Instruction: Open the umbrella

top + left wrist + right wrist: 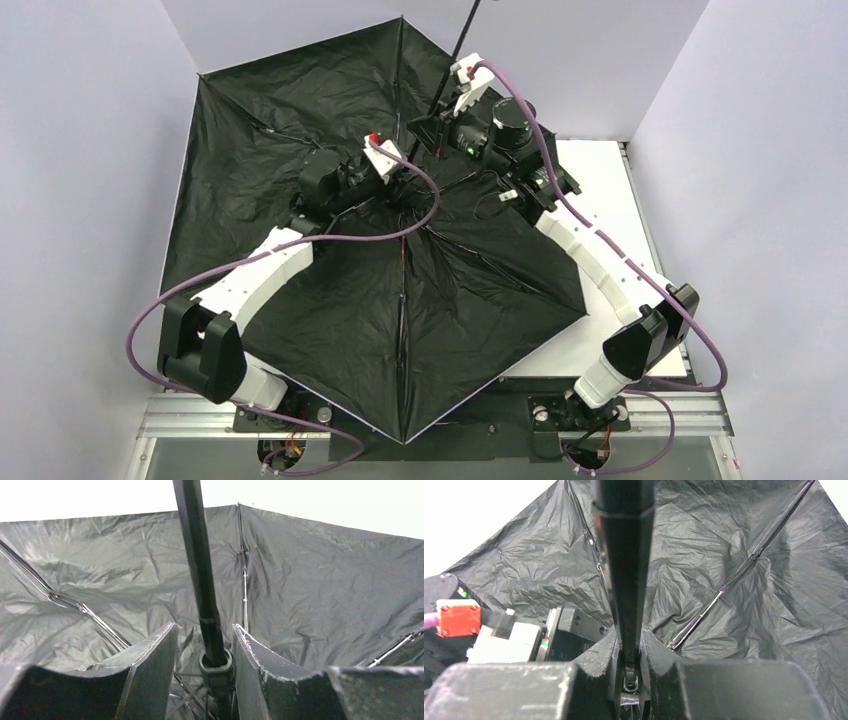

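Observation:
The umbrella [330, 250] lies spread wide on the table with its black lining facing up. Its thin black shaft [455, 55] rises from the hub and leaves the top of the top view. The handle is out of view. My left gripper [405, 185] sits low at the hub. In the left wrist view its fingers [252, 652] stand apart on either side of the shaft [197, 555] and the runner collar [216, 664], with a gap on the left side. My right gripper [437, 125] is a little higher up the shaft. In the right wrist view it [629, 647] is shut on the shaft [626, 555].
The white table [610, 200] shows only at the right, and the canopy covers most of it and overhangs the near edge. Grey walls close in on three sides. Thin metal ribs [734, 575] cross the lining. The left arm's wrist [499, 630] sits close beside my right gripper.

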You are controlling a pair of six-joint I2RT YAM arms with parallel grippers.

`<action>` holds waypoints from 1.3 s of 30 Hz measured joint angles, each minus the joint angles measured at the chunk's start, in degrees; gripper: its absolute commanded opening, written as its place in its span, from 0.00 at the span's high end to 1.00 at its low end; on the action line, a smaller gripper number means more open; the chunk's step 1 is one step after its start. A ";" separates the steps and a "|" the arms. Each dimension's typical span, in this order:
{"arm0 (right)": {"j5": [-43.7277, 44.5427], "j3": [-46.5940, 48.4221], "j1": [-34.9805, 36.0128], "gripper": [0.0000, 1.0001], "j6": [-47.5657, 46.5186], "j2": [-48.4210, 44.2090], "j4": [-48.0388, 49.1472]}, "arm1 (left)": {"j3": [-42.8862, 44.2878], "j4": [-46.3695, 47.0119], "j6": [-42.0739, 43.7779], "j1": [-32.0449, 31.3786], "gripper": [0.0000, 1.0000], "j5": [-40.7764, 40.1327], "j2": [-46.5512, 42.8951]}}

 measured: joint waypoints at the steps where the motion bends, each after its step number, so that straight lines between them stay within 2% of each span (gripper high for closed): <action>1: 0.00 -0.55 0.00 1.00 -0.13 -0.42 0.13 | 0.81 -0.74 0.15 -0.42 0.59 -0.70 -0.04; 5: -0.15 -2.29 0.42 1.00 -0.61 -1.20 0.15 | 2.93 -2.27 0.35 -2.54 0.61 -2.16 -0.15; 8: -0.13 -2.89 0.66 1.00 -1.07 -1.18 -0.07 | 4.37 -3.61 0.46 -3.58 0.67 -2.86 -0.15; 18: 0.04 -2.91 1.11 1.00 -1.60 -1.20 -0.22 | 3.98 -5.33 2.51 -2.21 0.79 -1.64 -0.13; 23: 0.33 -2.45 1.11 1.00 -2.32 -0.83 -2.16 | 1.46 -5.73 3.69 -1.60 0.78 -0.02 0.61; 27: 0.35 -1.81 1.09 1.00 -2.54 -0.48 -3.32 | 0.85 -5.70 5.03 -1.60 0.82 0.39 1.05; 32: 0.39 -1.77 0.96 1.00 -2.54 -0.46 -3.58 | 0.85 -5.27 5.07 -1.27 0.77 1.27 1.75; 39: 0.48 -1.57 0.33 1.00 -1.95 -0.39 -3.87 | 1.38 -4.44 4.96 -0.70 0.81 3.34 3.72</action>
